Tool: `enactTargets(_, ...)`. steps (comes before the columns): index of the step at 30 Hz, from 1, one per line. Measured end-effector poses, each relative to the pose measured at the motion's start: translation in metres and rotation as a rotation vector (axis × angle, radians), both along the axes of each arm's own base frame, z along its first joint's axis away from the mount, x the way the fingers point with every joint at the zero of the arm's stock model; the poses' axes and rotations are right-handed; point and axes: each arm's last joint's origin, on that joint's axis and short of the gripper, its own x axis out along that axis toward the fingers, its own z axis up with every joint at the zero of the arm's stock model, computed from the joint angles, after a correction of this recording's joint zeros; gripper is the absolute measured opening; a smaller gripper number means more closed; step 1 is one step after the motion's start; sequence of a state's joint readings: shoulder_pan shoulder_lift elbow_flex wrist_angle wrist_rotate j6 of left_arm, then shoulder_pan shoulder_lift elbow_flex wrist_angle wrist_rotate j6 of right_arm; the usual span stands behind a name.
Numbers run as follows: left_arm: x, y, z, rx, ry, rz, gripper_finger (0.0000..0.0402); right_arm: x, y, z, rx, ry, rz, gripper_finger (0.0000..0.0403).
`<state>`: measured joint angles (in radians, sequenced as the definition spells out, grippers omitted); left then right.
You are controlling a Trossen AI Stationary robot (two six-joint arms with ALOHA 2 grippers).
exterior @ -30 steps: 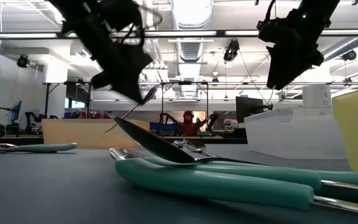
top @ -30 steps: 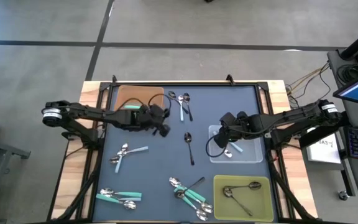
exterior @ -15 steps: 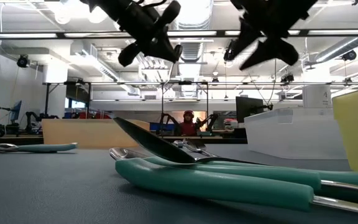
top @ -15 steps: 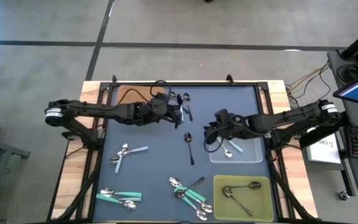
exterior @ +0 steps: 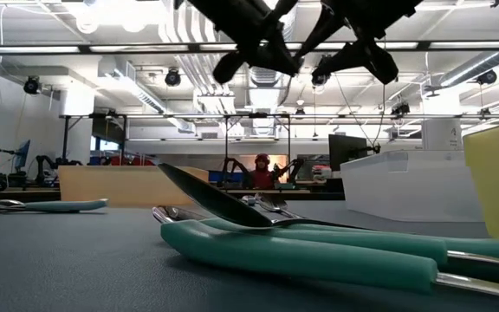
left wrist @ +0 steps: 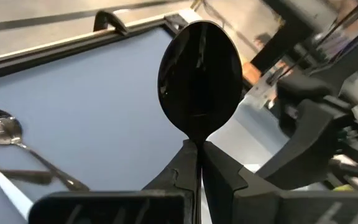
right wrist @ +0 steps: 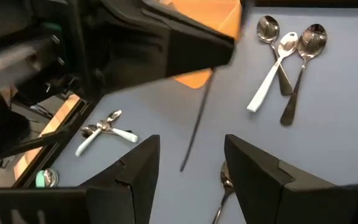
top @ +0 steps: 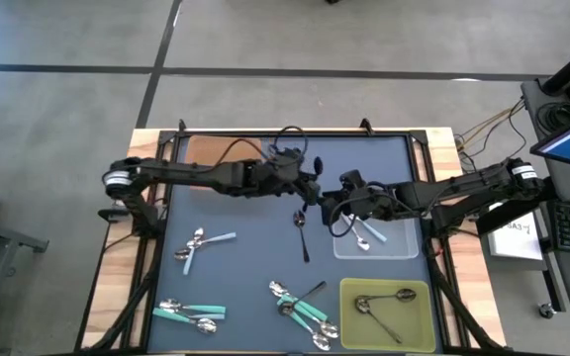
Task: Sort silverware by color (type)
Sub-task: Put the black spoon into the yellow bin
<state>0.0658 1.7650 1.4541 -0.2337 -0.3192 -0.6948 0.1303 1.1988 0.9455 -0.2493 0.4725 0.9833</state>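
Note:
My left gripper is stretched out over the mat's middle and is shut on a dark spoon. Its black bowl stands just past the fingertips. A thin dark handle shows below that gripper in the right wrist view. My right gripper is open and faces the left one from close by. Its fingers stand on either side of the handle without touching it. Other spoons lie flat on the mat: a far group, one dark spoon, light blue ones and teal ones. My left gripper pinches the dark spoon between its two fingers at the neck just under the bowl. The bowl sticks out beyond the fingertips. The spoon is lifted clear of the mat.
A clear tray holds a light blue spoon. A yellow-green tray holds dark spoons. An orange-brown tray sits at the far left corner. A mixed pile of spoons lies near the front edge. A monitor and cables stand off the table's right side.
My left gripper has carried the dark spoon up and toward the table's right, from beside the orange-brown tray to the mat's middle. My right gripper has moved left off the clear tray toward it and has tipped from pointing down to more level.

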Motion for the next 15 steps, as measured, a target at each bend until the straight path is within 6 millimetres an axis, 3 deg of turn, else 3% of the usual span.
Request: enactTargets(15, 0.008, -0.002, 0.020, -0.037, -0.142, -0.001, 0.0000, 0.001, -0.003, 0.003, -0.076, -0.010, -0.049, 0.0171)
